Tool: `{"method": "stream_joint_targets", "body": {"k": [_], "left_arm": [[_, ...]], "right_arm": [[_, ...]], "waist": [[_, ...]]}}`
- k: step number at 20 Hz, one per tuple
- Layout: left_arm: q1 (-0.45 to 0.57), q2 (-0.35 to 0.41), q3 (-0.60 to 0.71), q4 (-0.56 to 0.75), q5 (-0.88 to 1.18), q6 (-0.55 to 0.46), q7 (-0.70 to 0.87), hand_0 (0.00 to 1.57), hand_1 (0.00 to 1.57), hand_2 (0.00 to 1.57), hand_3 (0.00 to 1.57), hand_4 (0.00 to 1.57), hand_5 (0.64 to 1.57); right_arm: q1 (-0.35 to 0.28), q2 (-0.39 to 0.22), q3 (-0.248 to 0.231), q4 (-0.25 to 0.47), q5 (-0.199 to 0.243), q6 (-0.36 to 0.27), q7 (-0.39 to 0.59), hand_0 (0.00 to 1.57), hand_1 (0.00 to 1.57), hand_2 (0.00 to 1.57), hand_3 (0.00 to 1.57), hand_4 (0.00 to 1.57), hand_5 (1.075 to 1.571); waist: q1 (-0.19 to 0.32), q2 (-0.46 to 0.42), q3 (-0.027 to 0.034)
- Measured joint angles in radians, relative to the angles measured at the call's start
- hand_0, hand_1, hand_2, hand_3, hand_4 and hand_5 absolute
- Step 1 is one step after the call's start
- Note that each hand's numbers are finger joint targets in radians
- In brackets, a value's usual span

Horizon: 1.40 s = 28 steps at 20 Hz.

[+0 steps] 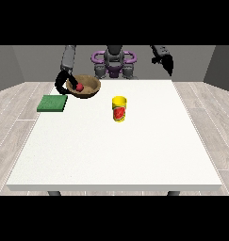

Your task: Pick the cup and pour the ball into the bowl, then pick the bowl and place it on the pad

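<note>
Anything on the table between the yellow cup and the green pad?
Nothing. In the front view, only bare white table separates the yellow cup from the green square pad. The brown bowl with the red ball sits farther back.

You have a white table (pixel 111 150). On it a green pad (pixel 52 103) lies at the view's left edge, and a yellow cup (pixel 118 109) stands upright near the middle, well apart from the pad.
</note>
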State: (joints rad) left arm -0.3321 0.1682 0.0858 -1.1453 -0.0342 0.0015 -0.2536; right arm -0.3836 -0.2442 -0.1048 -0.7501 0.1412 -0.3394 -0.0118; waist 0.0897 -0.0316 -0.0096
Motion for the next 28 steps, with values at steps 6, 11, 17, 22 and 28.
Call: {"method": "stream_joint_targets", "body": {"k": [6,11,17,22,28], "left_arm": [[0.068,0.016,0.035,0.030,0.009,0.009,-0.005,0.00,0.00,0.00,0.00,1.00,1.414],[0.062,0.009,0.030,0.007,0.004,0.007,-0.037,0.00,0.00,0.00,0.00,1.05,1.435],[0.002,0.066,0.086,-0.009,0.058,-0.047,-0.037,0.00,0.00,0.00,0.00,1.31,1.525],[-0.022,0.234,0.230,0.006,0.180,-0.182,-0.059,0.00,0.00,0.00,0.00,1.29,1.571],[-0.041,0.401,0.378,0.107,0.290,-0.325,-0.124,0.00,0.00,0.00,0.00,1.21,1.565]], "right_arm": [[-0.037,-0.070,0.011,-0.076,-0.007,0.100,0.212,1.57,1.57,1.57,0.75,0.79,1.570],[-0.092,-0.103,-0.036,-0.112,-0.030,0.108,0.271,1.57,1.57,1.57,0.75,0.79,1.570],[-0.117,-0.204,-0.104,-0.093,-0.051,0.163,0.221,1.57,1.57,1.57,0.00,0.91,1.571],[-0.086,-0.275,-0.172,-0.062,-0.088,0.201,0.129,1.57,1.57,1.57,0.00,0.87,1.570],[-0.092,-0.291,-0.224,-0.043,-0.114,0.184,0.030,1.57,1.57,1.57,0.00,0.76,1.567]], "waist": [[-0.076,-0.077,0.0067],[-0.062,-0.011,0.0087],[-0.042,0.074,0.0093],[-0.008,0.139,0.0096],[0.007,0.232,0.0096]]}}
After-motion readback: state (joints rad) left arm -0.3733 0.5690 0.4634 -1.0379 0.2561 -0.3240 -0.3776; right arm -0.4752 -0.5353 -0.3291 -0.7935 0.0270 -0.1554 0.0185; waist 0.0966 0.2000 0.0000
